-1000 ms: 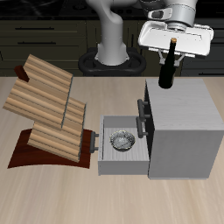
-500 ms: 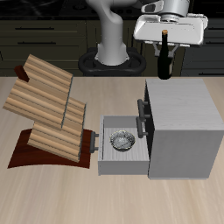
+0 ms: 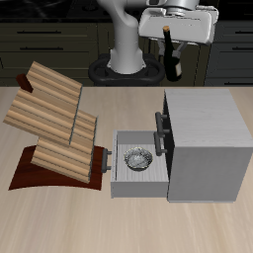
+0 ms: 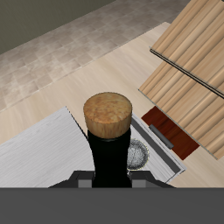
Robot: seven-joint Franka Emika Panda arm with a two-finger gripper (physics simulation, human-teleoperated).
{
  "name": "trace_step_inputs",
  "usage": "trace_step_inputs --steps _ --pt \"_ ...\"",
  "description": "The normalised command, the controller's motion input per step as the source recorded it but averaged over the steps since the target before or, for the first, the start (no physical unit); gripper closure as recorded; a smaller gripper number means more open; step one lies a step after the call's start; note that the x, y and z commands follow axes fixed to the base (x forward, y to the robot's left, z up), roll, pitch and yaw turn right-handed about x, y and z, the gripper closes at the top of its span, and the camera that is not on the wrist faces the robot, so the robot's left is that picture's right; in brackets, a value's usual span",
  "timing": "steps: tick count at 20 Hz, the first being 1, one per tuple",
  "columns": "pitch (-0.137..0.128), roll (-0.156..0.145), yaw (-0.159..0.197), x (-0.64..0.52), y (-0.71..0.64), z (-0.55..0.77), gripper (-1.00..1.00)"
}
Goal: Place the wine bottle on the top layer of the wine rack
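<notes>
The white two-finger gripper (image 3: 172,30) hangs high above the table, and it is clamped around the neck of the slim, almost black glass wine bottle (image 3: 173,59), which dangles upright beneath it, clear of everything. The bottle is in the air, above the back of the table and just behind the grey box-shaped cabinet (image 3: 208,143). Nothing touches its base.

From the wrist view, the bottle's round tan cork-like cap (image 4: 108,114) fills the middle of the picture, with the dark glass body (image 4: 109,162) dropping away below it. The fingertips themselves are hard to make out there.

Down on the light wooden table (image 3: 119,222), the cabinet has its drawer (image 3: 133,178) pulled out toward the rack, and a small silvery ridged bowl (image 3: 135,158) sits inside the open drawer. In the wrist view that same bowl peeks out just beside the bottle's shoulder.

Across the table stands the tiered wine rack on its dark reddish-brown base (image 3: 30,173). The uppermost slanted slab of ridged light-brown wooden slats (image 3: 44,99) carries nothing; it tilts, with its higher end away from the drawer. Smaller slat tiers (image 3: 74,143) sit lower, nearer the drawer. In the wrist view the slats (image 4: 192,66) show as long pale boards, with a strip of the reddish base (image 4: 171,131) beneath them.

Bottle and top layer are well apart, with the open drawer roughly between them.
</notes>
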Motion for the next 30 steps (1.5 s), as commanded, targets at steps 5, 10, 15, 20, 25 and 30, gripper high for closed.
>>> trace_step_inputs --steps 5,10,15,20,25,30 --pt "0.020 0.028 -0.014 0.03 -0.11 0.06 1.00" --pt "-0.008 -0.029 -0.037 0.04 -0.17 0.25 1.00" --pt "0.003 0.022 -0.064 -0.04 -0.24 0.24 1.00" --pt "0.018 0.045 -0.009 0.00 -0.20 0.12 1.00" --pt "-0.001 -0.027 -0.022 0.09 -0.32 0.10 1.00" --pt "-0.007 -0.038 -0.027 0.06 -0.44 0.19 1.00"
